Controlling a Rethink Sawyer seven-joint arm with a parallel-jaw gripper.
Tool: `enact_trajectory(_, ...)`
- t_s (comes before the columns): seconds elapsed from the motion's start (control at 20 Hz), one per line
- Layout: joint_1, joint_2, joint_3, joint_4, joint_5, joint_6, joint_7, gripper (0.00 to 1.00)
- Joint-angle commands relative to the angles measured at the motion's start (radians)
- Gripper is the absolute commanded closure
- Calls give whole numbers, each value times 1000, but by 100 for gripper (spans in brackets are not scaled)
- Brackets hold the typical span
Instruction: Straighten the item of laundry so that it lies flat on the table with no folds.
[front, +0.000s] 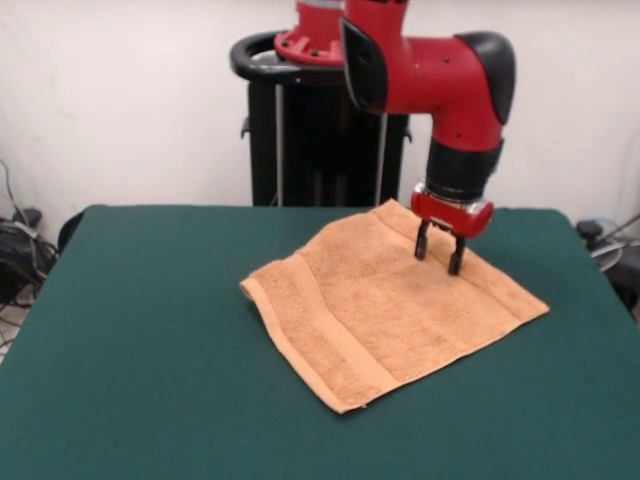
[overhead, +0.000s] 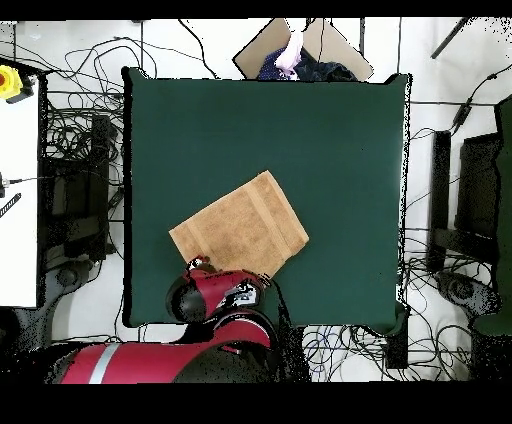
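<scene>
The large rectangular worktop (front: 150, 340) with its dark green felt-like top carries everything here, and most of it is bare. On it lies the light orange terry-cloth hand towel (front: 390, 310), roughly square and turned diamond-wise, sitting in the front view a little toward three o'clock of the worktop's middle and reaching toward twelve. It looks nearly flat already; woven band stripes run along two edges, and the edge toward nine o'clock seems slightly thickened or turned, though whether that is a real fold cannot be told. The red and black arm comes down over the towel's corner region at about one o'clock, and its hand (front: 440, 256) hangs there with its two dark fingers (front: 423, 241) fully open, gripping nothing, the tips at or just above the cloth. The step in hand looks like final smoothing or checking. The next move, if any, calls for pinching a raised edge and drawing it outward without dragging the whole towel.
</scene>
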Motion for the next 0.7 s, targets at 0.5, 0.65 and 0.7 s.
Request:
enact_trajectory(0.5,40,64,237,66,147,-49,194,0)
enact_trajectory(0.65,36,69,244,68,158,-56,188,0)
enact_trajectory(0.7,33,70,248,69,160,-59,186,0)
